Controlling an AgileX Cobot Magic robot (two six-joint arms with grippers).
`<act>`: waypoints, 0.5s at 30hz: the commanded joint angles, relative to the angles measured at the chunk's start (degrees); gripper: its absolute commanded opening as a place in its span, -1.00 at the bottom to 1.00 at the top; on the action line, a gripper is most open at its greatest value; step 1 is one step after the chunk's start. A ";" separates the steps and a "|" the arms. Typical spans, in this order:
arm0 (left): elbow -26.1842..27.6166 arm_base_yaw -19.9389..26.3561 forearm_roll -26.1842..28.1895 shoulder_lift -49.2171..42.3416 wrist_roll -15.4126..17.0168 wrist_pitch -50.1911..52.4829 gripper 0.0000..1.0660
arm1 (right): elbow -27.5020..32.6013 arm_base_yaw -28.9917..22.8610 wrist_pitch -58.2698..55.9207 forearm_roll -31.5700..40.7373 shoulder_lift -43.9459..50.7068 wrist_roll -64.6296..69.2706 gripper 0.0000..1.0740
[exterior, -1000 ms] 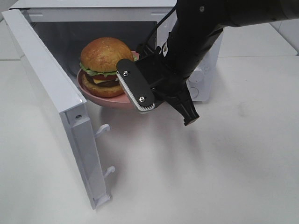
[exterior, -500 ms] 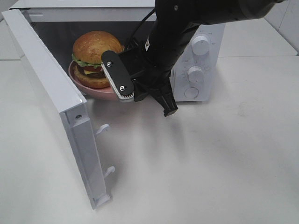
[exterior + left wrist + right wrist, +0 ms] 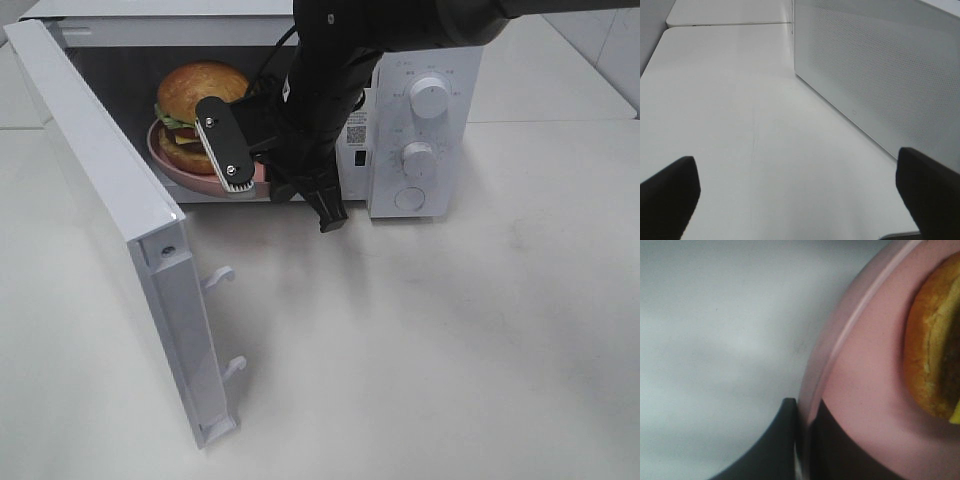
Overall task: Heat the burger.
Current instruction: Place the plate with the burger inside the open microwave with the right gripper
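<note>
The burger rides deeper into microwave.
The right gripper clamps the pink plate; left gripper gapes; arm hides plate's front.

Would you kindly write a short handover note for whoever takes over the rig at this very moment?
Right gripper: shut on the rim of the pink plate.
Left gripper: open, empty, above the table.
Burger: on the plate, inside the microwave, whose door stands wide open. I cannot tell whether the plate rests on the oven floor.
Done: door opened, burger carried in.
Left: let go of the plate, pull the right arm out, shut the door, set the knobs.
</note>
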State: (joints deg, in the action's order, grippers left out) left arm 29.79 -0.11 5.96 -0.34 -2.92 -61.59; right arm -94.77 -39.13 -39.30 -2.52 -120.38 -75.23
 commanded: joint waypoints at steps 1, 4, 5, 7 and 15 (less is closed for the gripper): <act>-0.23 0.06 0.29 -0.92 0.06 0.52 0.88 | -2.64 0.29 1.83 -1.32 -0.34 0.69 -1.00; -0.23 0.06 0.29 -0.92 0.06 0.52 0.88 | -5.21 0.29 1.09 -1.72 -1.89 2.01 -1.00; -0.23 0.06 0.29 -0.92 0.06 0.52 0.88 | -7.22 0.29 0.29 -2.29 -3.09 3.72 -1.00; -0.23 0.06 0.29 -0.92 0.06 0.52 0.88 | -7.96 0.29 0.17 -2.75 -3.67 4.47 -1.00; -0.23 0.06 0.29 -0.92 0.06 0.52 0.88 | -13.41 0.29 0.23 -3.15 -7.05 5.73 -1.00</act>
State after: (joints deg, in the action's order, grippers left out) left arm 29.79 -0.11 5.96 -0.34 -2.92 -61.59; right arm -106.91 -38.96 -41.77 -5.16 -127.94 -70.07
